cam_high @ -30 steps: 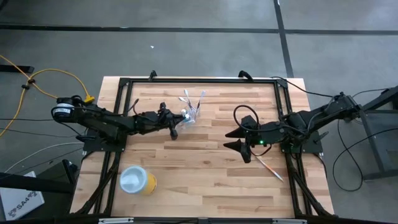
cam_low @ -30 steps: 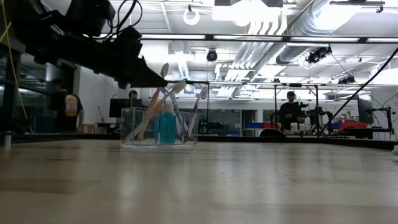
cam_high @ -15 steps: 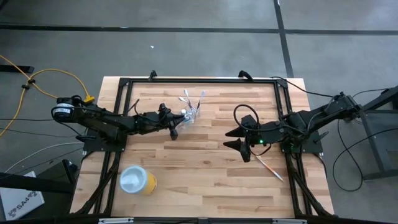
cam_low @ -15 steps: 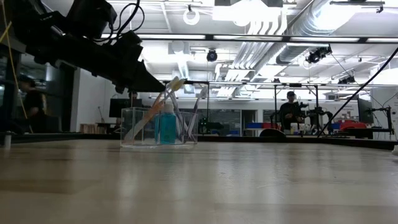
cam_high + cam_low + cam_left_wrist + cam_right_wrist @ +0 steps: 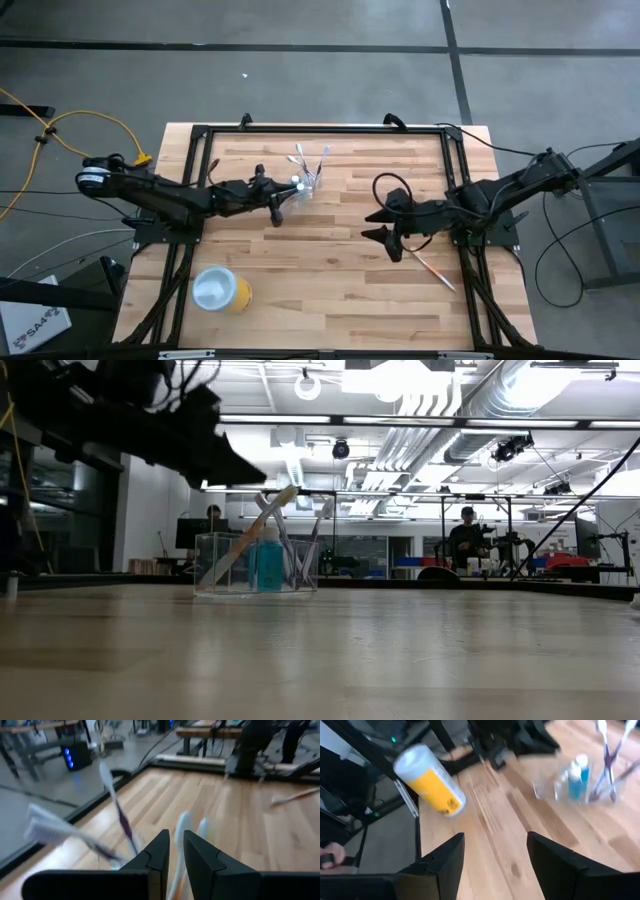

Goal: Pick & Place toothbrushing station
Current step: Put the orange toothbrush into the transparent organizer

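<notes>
High view has the left tool (image 5: 281, 205) parked just beside the clear plastic cup (image 5: 306, 185), on its left side. Left wrist view shows its two dark fingers (image 5: 159, 854) with only a narrow slit between them and nothing pinched in there. Right tool (image 5: 388, 228) sits well apart from the cup, fingers spread wide and empty, with a loose toothbrush (image 5: 434, 268) lying on the bench (image 5: 330, 290) just behind it, nearer the front edge.

Low view: the cup holds a blue tube (image 5: 267, 563) and a fan of toothbrushes (image 5: 243, 542) leaning on its rim.

My guess on handling: that cup looks thin, light and slick, so it'll likely skate or tip if nudged. The loose brush looks stiff and slim, lying flat. I'd pinch it mid-handle, across the narrow width, not at the bristles.
</notes>
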